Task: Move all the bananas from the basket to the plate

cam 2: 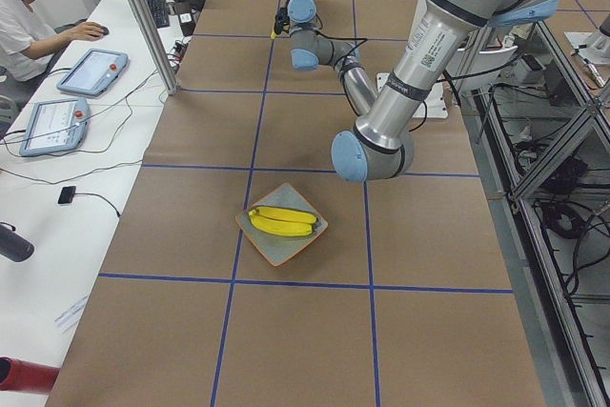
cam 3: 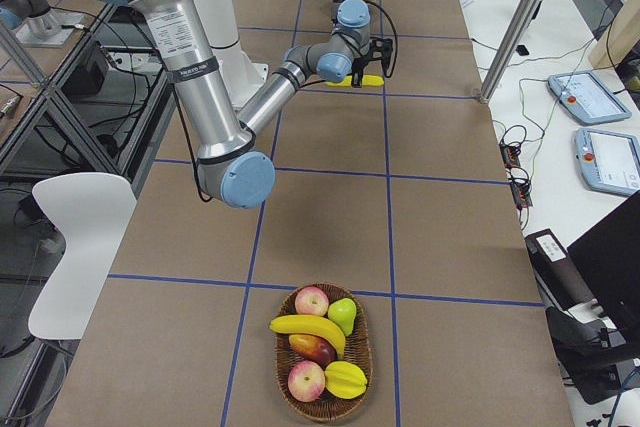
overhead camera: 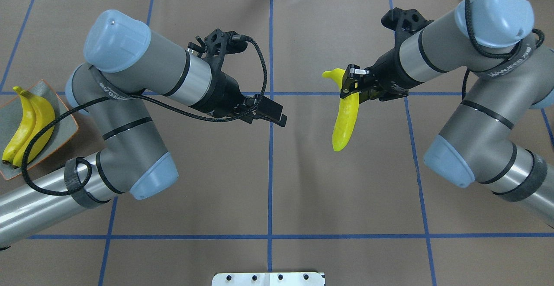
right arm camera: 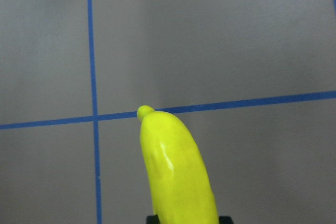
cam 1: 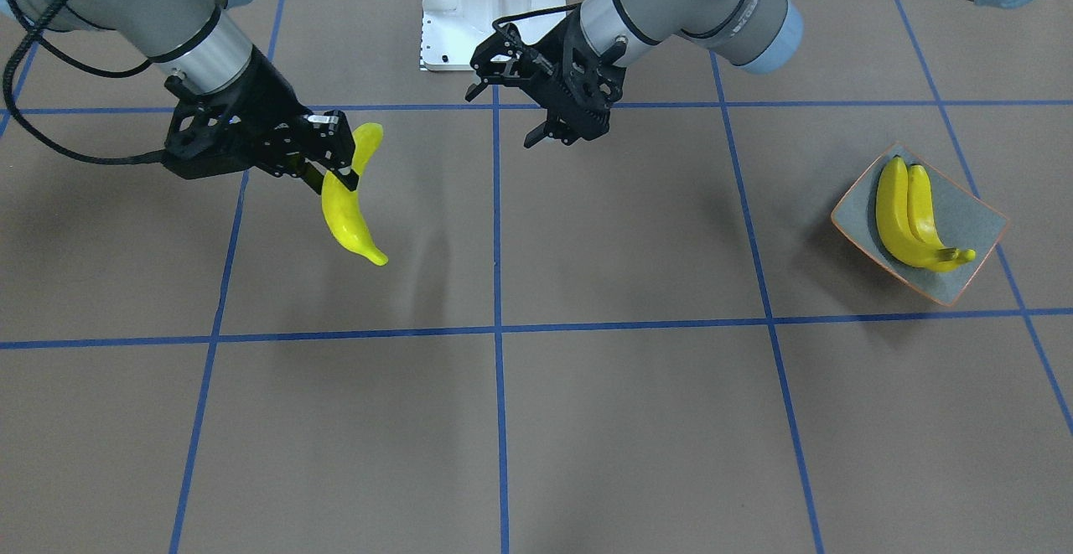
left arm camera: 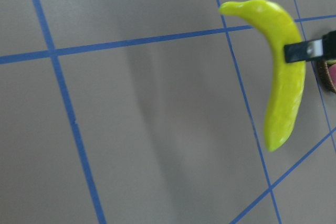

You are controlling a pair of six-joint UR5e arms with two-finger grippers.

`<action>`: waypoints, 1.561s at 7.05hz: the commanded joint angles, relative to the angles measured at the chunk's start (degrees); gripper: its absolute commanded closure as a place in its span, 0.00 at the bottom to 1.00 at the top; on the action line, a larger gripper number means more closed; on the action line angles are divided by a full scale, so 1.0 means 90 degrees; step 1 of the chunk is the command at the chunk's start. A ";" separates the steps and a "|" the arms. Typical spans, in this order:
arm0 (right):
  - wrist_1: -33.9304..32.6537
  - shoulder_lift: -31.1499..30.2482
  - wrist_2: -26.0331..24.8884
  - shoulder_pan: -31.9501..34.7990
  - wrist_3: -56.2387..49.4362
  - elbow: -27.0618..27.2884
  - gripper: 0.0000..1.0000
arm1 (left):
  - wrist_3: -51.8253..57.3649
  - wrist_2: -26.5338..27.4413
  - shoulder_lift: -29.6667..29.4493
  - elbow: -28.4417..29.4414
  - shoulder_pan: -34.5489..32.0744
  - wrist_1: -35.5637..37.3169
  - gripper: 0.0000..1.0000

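Note:
My right gripper is shut on a yellow banana near its upper end and holds it hanging above the table; it also shows in the overhead view, the left wrist view and the right wrist view. My left gripper is open and empty, held above the table's middle, apart from that banana. The grey-green plate with the orange rim holds two bananas side by side. The basket at the table's right end holds one banana.
The basket also holds two red apples, a green fruit and other fruit. The robot's white base stands at the table's near edge. Blue tape lines cross the brown table. An operator sits at a side desk.

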 commanded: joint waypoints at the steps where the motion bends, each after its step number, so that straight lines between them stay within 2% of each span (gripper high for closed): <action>1: -0.0022 0.0301 -0.0001 -0.0344 0.0523 -0.0017 1.00 | 0.0019 0.0014 -0.0085 0.0258 0.0073 -0.0456 0.04; 4: -0.0042 0.0487 -0.0001 -0.0530 0.0730 -0.0056 1.00 | 0.0029 0.0034 -0.0105 0.0268 0.0248 -0.0681 0.04; 7: -0.0042 0.0693 -0.0001 -0.0540 0.0916 -0.0115 1.00 | 0.0019 0.0307 -0.0144 0.0258 0.0473 -0.0671 0.04; 11: 0.0007 0.0801 0.0018 -0.0540 0.1091 -0.0115 1.00 | 0.0019 0.0493 -0.0163 0.0278 0.0610 -0.0671 0.09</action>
